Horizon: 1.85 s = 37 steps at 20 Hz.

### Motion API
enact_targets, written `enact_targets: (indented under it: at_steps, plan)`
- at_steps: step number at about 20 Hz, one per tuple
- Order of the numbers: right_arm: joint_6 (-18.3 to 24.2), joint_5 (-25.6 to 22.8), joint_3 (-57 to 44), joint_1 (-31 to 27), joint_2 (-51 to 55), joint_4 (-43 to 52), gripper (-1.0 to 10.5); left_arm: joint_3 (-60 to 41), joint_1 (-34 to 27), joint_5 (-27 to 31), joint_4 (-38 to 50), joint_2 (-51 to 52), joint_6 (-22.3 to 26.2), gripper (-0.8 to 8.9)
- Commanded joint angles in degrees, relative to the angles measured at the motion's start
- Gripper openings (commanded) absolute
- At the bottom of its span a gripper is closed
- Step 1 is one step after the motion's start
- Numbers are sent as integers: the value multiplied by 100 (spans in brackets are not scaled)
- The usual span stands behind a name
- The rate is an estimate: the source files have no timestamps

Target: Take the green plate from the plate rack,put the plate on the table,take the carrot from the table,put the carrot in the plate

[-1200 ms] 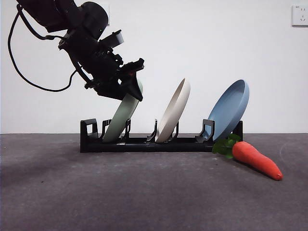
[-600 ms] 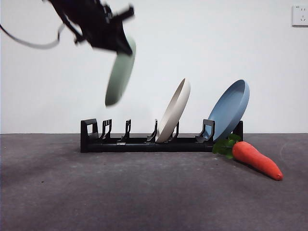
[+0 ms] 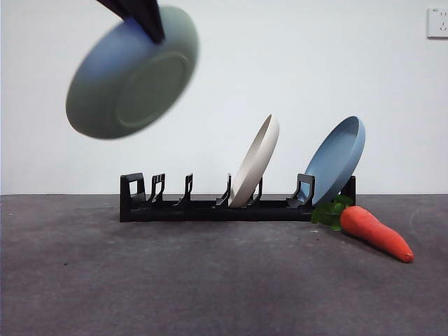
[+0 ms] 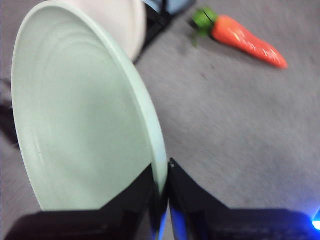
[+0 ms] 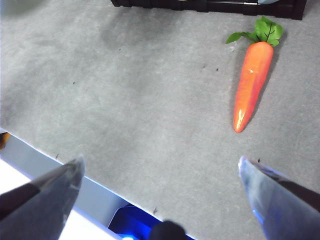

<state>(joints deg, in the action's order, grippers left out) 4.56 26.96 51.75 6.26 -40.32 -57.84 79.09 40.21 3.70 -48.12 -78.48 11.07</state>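
The green plate (image 3: 131, 72) hangs high in the air at the upper left, tilted with its underside toward the front camera and blurred by motion. My left gripper (image 3: 150, 24) is shut on its top rim; in the left wrist view both jaws pinch the edge of the green plate (image 4: 75, 110) at my left gripper (image 4: 161, 182). The black plate rack (image 3: 210, 203) stands on the table (image 3: 210, 280) with its left slots bare. The carrot (image 3: 374, 231) lies right of the rack, leaves toward it. My right gripper (image 5: 160, 172) hovers open above the table, short of the carrot (image 5: 252, 82).
A cream-beige plate (image 3: 253, 161) leans in the rack's middle slot and a blue plate (image 3: 336, 159) in its right slot. A white wall with a socket (image 3: 437, 21) is behind. A pale table edge (image 5: 30, 165) shows in the right wrist view.
The green plate was lifted out of the rack's left slot, raised and turned so its underside now faces the front camera. Carrot and the other plates stayed put.
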Motion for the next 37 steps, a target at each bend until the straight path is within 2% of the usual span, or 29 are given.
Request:
enact_targets:
  at_steps: [1,5,9,12,16,17,19,20,24,27,30,33,35,37]
  plan:
    - [26,2,9,-9,7,33,658,-592,708,621,527,-107,162,-6]
    - [26,4,9,-9,7,33,658,-1668,1412,1032,1650,-555,579,-6]
    - [26,2,9,-9,-20,33,658,-1880,1856,1443,2039,-1464,1016,-6]
    - [26,0,9,-9,-31,31,658,-1880,2057,1694,2273,-2055,1062,-7]
    - [28,0,9,-9,-31,33,658,-1880,2096,1635,2363,-2444,940,5]
    - [26,-2,9,-9,-31,33,658,-1880,2096,1499,2361,-2444,850,36]
    - [28,-4,9,-9,-57,33,658,-1880,2098,1388,2404,-2441,719,280]
    - [28,-2,9,-9,-57,33,658,-1878,2094,1403,2404,-2441,675,371]
    - [28,-31,9,-9,-146,37,658,-1860,2103,1412,2409,-2341,634,380]
    - [22,-31,9,-9,-409,299,658,-1823,2107,1414,2343,-1860,232,381]
    - [-22,-28,9,-9,-973,861,658,-1676,2144,1379,2212,-962,-472,381]
    - [-48,-48,9,-9,-1845,1637,658,-1532,2170,1316,2179,162,-1327,380]
    - [-70,-179,9,-7,-2496,2260,658,-1495,2170,1069,2194,835,-1733,380]
    - [-70,-393,9,28,-3130,2907,658,-1495,2170,927,2175,1440,-1897,378]
